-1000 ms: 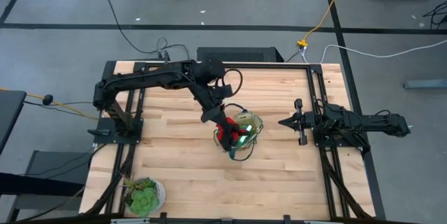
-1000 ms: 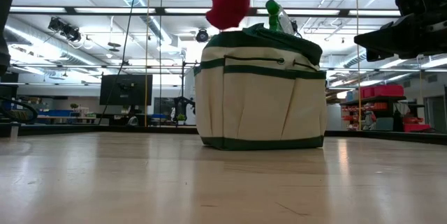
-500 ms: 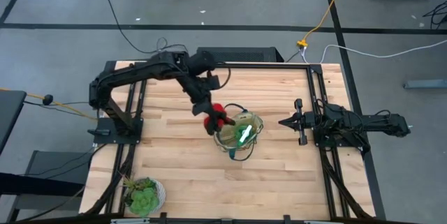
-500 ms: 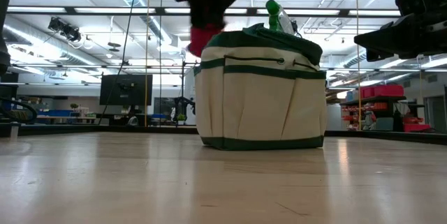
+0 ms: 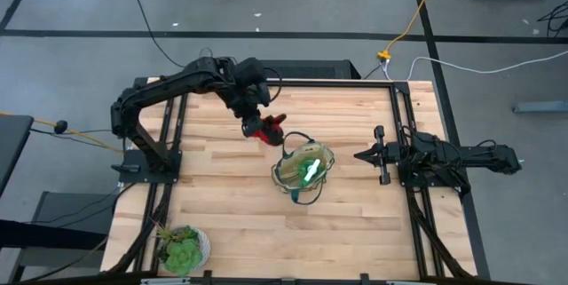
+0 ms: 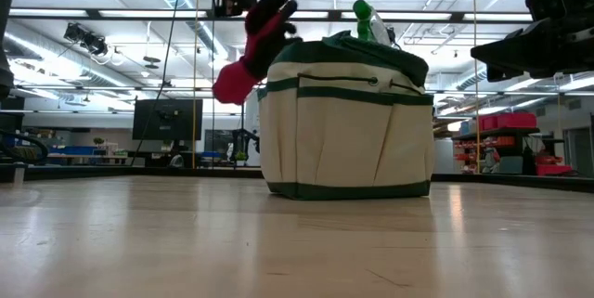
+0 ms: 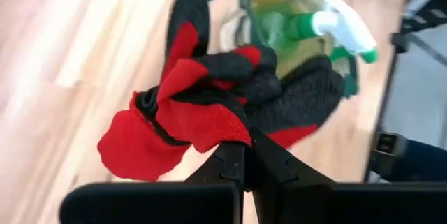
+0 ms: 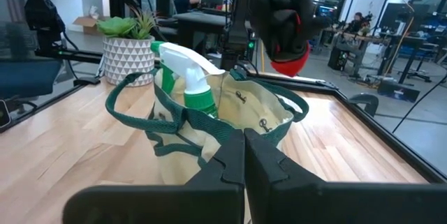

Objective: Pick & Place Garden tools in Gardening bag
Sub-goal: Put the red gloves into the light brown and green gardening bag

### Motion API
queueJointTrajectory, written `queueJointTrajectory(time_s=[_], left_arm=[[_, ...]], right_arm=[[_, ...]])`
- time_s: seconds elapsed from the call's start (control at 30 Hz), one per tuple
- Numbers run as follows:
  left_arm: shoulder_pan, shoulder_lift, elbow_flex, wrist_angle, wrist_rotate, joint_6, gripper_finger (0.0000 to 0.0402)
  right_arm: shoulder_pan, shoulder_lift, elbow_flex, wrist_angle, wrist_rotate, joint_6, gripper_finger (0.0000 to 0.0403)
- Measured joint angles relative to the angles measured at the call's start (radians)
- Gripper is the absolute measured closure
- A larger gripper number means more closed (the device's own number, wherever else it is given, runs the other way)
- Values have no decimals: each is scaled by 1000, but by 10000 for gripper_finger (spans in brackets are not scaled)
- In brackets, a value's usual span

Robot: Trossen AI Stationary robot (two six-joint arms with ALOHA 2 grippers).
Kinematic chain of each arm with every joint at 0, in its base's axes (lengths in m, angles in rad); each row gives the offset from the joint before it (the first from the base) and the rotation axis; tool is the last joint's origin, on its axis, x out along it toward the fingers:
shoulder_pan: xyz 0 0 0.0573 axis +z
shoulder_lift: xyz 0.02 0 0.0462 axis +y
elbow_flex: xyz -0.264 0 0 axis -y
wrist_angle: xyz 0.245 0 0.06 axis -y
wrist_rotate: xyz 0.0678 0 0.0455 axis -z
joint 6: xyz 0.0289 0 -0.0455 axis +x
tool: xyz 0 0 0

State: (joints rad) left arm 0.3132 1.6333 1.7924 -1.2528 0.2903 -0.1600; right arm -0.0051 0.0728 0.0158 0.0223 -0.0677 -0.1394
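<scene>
My left gripper (image 5: 257, 122) is shut on the red-and-black glove bundle (image 5: 267, 130), in the air just off the far left side of the gardening bag (image 5: 303, 171). The tan bag with a dark green rim stands upright on the table (image 6: 348, 122). The green spray bottle with a white nozzle (image 5: 309, 170) stands inside it, with its head above the rim (image 6: 364, 15). The hand rakes do not show. My right gripper (image 5: 360, 155) is shut and empty, right of the bag. My left gripper pinches the glove bundle between its two fingers at a red fold of the cloth (image 7: 227, 135). The bundle is lifted clear of the table and the bag. It hangs slanting below the gripper, with a red cuff end (image 6: 229, 84) lowest.
A white pot with a green plant (image 5: 182, 248) stands at the table's near left corner. The bag's green handles (image 8: 150, 112) loop out past its rim. Dark rails (image 5: 399, 116) run along the left and right table edges. People show in the room behind.
My left gripper has carried the glove bundle from above the bag's left rim toward the table's far edge and a little left, turning as it went. The bundle now hangs outside the bag and has swung lower. The bag and my right arm have kept still.
</scene>
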Motion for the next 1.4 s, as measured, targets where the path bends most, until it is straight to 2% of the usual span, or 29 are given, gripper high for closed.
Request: queueJointTrajectory(time_s=[0.23, 0.53, 0.73, 0.9, 1.4], left_arm=[[0, -2, -32, 12, -24, 15, 393], [31, -119, -375, 122, -36, -19, 389], [45, -179, -517, 144, -108, -38, 389], [45, -193, -590, 181, -152, -38, 389], [-3, -192, -759, 403, -155, -90, 381]], right_arm=[[0, 0, 0, 0, 0, 0, 401], [0, 0, 0, 0, 0, 0, 401], [0, 0, 0, 0, 0, 0, 401], [0, 0, 0, 0, 0, 0, 401], [0, 0, 0, 0, 0, 0, 401]])
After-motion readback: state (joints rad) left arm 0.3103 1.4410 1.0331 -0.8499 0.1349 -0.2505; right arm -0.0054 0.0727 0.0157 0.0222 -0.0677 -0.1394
